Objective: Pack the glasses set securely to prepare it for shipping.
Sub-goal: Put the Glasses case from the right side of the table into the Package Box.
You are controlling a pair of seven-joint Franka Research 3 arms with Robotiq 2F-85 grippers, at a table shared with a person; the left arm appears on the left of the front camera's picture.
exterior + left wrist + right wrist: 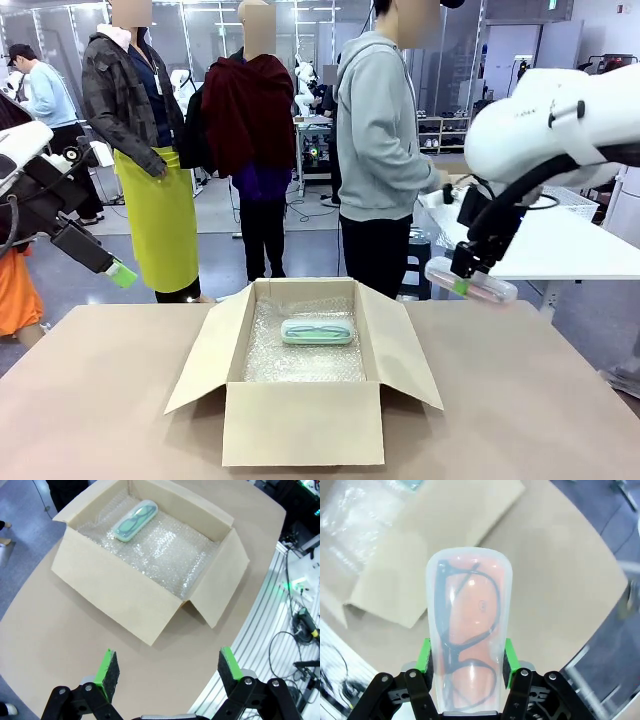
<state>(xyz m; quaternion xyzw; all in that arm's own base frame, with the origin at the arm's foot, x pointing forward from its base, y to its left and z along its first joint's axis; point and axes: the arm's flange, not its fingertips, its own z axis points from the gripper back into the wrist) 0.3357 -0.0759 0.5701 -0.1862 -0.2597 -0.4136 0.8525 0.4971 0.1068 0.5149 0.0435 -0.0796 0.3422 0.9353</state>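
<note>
**Front view.** An open cardboard box stands at the centre of the tan surface, with its flaps folded outward and its floor lined with bubble wrap. The mint-green case is laid flat on the wrap, toward the far wall of the box, and glasses are visible through it. At the right of the frame, the pink case is held in the air by the right pincer, outside the box and beyond its right flap.

**Right wrist view.** The green pads are pressed against the two long sides of the pink case near one end. Dark frames are seen through its shell, and the surface and a box flap lie below.

**Left wrist view.** The left pincer is spread wide and empty, raised above the surface near a corner of the box. The mint-green case is seen inside the box, in the upper left of the frame.
</note>
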